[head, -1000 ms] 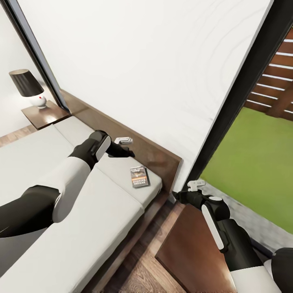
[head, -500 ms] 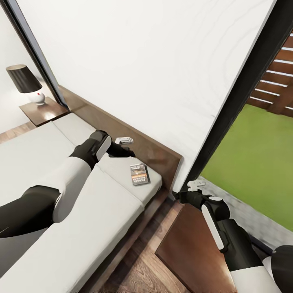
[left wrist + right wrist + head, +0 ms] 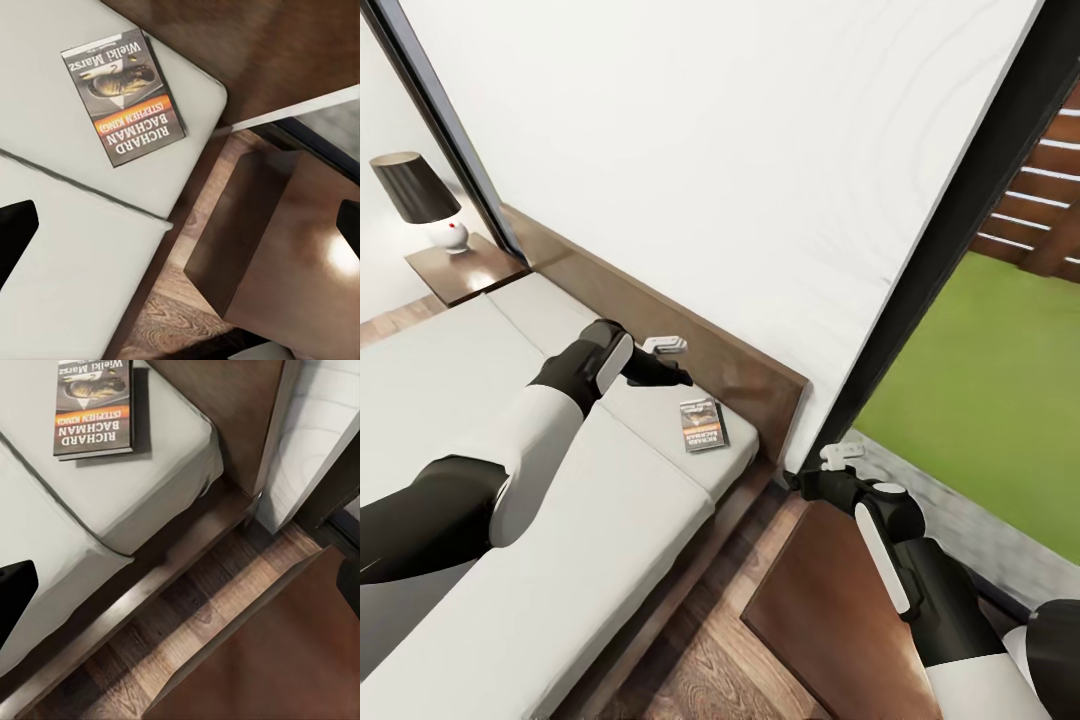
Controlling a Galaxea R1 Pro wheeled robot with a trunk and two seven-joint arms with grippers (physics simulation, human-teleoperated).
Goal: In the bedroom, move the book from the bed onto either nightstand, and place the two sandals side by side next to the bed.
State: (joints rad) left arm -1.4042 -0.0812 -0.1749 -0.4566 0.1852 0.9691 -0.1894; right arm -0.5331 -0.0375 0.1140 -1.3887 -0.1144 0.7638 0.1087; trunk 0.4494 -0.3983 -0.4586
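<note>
1. white wall [image 3: 710,150] runs plain behind the dark brown headboard [image 3: 660,320].
2. black-framed glass [image 3: 950,230] opens onto green lawn [image 3: 980,390] and a brown slat fence [image 3: 1050,190].
3. brown wood-plank floor [image 3: 710,660] shows below.
4. far corner: a black-shaded lamp [image 3: 418,200] stands on a dark cabinet [image 3: 460,272].

Grey-white bed [image 3: 560,560], dark brown headboard [image 3: 690,345].
At frame centre, the book [image 3: 702,425] shows a dark cover, orange band and white lettering; lower right, a reddish-brown nightstand [image 3: 830,610].
</note>
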